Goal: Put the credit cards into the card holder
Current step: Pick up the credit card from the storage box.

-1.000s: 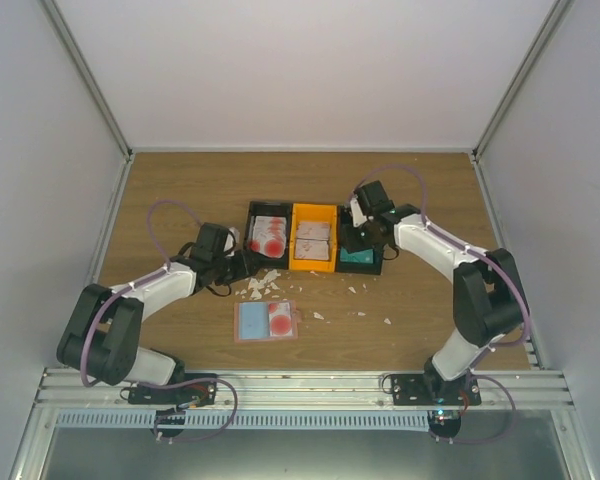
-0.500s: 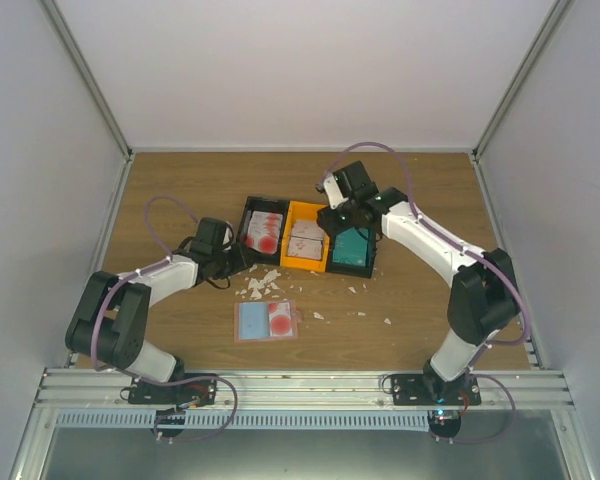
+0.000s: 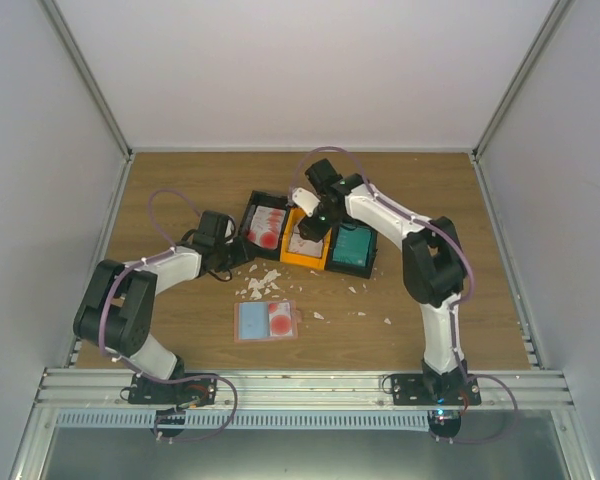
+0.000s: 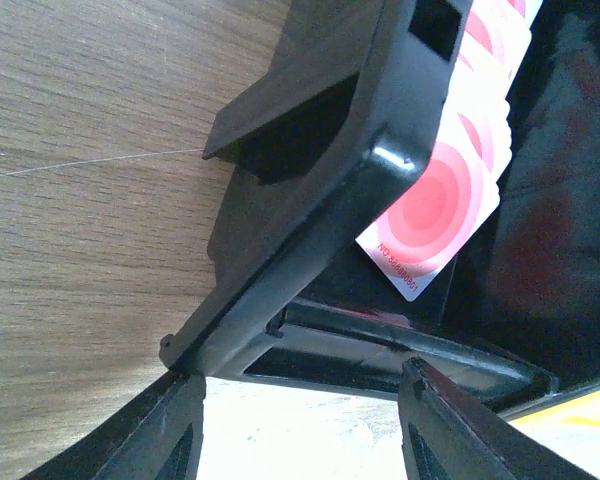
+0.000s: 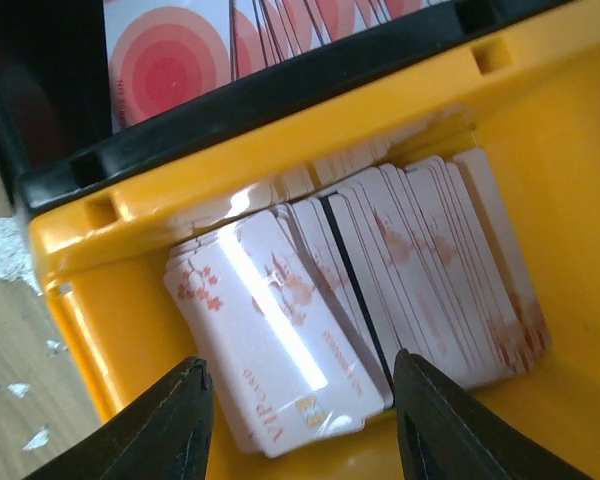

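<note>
Credit cards [image 5: 280,340]: loose stack in the yellow tray compartment [image 5: 580,130], far of the card holder [image 3: 266,321]. Light, stiff, slick (pinch one card's edges). Right gripper [image 5: 300,375] spread above, empty; left gripper [image 4: 295,385] closed on the black tray's end.

tray [image 3: 302,264] walls hem credit cards [image 5: 280,330], reachable from above

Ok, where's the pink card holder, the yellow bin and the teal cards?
card holder [image 3: 265,340]: top view, its bottom pink edge.
yellow bin [image 5: 580,150]: right wrist view, its inner wall.
teal cards [image 3: 355,247]: top view, middle of the top card.
</note>
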Controlling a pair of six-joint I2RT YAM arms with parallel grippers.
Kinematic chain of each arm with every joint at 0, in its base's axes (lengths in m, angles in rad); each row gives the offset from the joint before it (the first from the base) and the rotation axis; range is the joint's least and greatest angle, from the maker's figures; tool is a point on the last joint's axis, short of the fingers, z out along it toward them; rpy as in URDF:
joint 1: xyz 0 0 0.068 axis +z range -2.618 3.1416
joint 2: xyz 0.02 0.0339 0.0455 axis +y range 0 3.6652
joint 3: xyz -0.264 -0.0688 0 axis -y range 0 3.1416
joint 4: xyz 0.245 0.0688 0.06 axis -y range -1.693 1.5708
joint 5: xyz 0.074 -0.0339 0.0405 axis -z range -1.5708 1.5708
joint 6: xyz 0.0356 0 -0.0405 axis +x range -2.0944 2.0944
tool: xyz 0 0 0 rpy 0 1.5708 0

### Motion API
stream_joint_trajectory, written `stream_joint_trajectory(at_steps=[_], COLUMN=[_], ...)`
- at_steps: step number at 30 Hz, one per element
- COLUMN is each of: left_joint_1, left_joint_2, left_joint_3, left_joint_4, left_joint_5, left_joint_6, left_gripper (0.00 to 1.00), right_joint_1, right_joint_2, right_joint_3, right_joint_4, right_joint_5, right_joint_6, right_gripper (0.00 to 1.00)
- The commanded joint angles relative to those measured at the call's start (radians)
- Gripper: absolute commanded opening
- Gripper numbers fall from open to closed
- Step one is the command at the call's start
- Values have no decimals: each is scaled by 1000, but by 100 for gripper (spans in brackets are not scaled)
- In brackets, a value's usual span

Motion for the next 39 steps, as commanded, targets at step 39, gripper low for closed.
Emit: stream_joint_trajectory(at_steps=[39], left_joint_1=[7], left_joint_2=[34], left_joint_3=[45], left_joint_4=[73], left_joint_5=[36], left_joint_6=[4], left_gripper=[55], right_joint_1=[36], right_joint_2=[189], right_joint_3=[174], right_joint_4=[-207], right_joint_5=[-20], right_joint_6=[-123], right_gripper=[39])
